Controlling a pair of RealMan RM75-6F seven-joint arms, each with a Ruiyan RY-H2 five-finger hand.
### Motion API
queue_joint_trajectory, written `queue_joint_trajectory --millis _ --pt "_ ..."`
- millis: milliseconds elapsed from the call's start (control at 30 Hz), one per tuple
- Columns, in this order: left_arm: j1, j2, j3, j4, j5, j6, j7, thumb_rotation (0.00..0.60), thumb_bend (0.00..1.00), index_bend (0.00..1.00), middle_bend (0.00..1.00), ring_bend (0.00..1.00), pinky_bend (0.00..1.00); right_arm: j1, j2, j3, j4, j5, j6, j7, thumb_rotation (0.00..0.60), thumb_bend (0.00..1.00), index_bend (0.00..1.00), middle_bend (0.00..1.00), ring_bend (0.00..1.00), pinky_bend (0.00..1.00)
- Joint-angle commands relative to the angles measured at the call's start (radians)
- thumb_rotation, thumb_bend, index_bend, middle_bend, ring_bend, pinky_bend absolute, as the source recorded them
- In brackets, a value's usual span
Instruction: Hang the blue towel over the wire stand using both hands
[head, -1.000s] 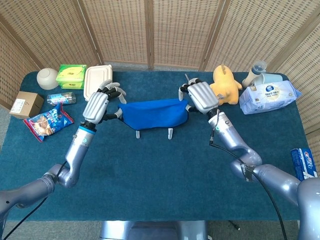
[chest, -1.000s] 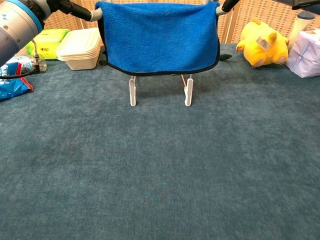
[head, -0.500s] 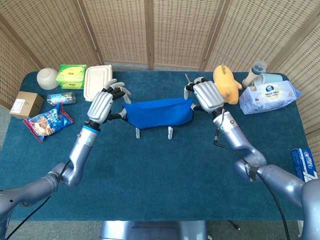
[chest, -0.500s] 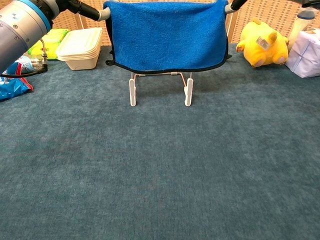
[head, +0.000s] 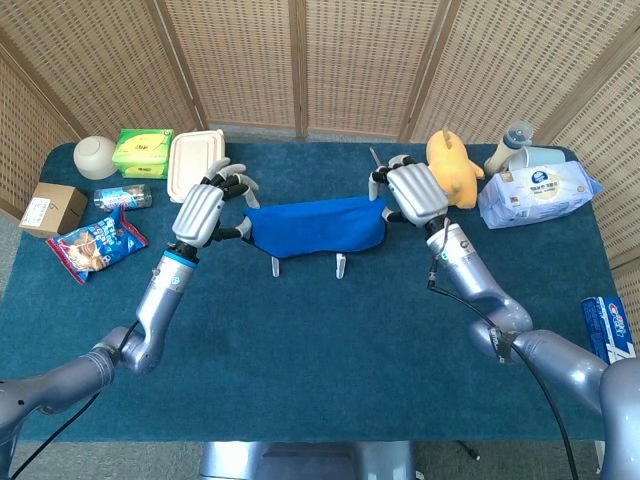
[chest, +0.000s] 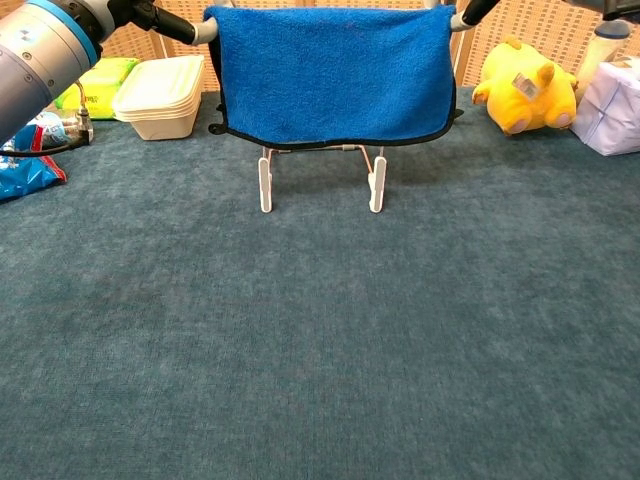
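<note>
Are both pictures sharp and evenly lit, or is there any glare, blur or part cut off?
Head view: sharp and evenly lit, soft shadows, no glare; the blue towel and both hands show whole. Chest view: also sharp, but the hands are cropped at the frame's top, and the left arm looms large.

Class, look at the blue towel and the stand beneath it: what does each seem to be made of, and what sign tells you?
Blue towel: soft terry-like cloth, matte, with a fuzzy nap and a dark stitched hem. Stand: probably thin metal wire with a pale coating, judging by its slim rods and smooth feet; plastic cannot be ruled out.
</note>
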Motion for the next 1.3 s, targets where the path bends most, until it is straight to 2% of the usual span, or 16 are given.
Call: queue_joint_trajectory --millis 33,1100,1200,1300 --pt "0.000 0.000 0.000 0.000 0.001 0.001 -0.001 0.600 0.54 0.77 0.39 0.20 0.09 0.001 -0.001 0.002 -0.002 0.003 -0.002 -0.002 0.600 0.40 0.97 0.52 0.46 0.26" --pt "0.011 0.010 0.003 0.003 0.004 0.010 -0.010 0.600 0.54 0.78 0.40 0.20 0.08 0.014 -0.006 0.008 -0.016 0.005 -0.008 -0.030 0.600 0.39 0.96 0.52 0.46 0.26" --pt "0.012 0.011 0.004 0.003 0.005 0.011 -0.010 0.600 0.54 0.74 0.38 0.19 0.08 0.014 -0.006 0.007 -0.018 0.003 -0.007 -0.034 0.600 0.39 0.92 0.51 0.44 0.25" --pt "0.014 0.015 0.008 0.002 0.009 0.010 -0.010 0.600 0.54 0.62 0.32 0.14 0.05 0.016 -0.003 0.005 -0.017 0.000 -0.007 -0.045 0.600 0.38 0.82 0.46 0.37 0.22"
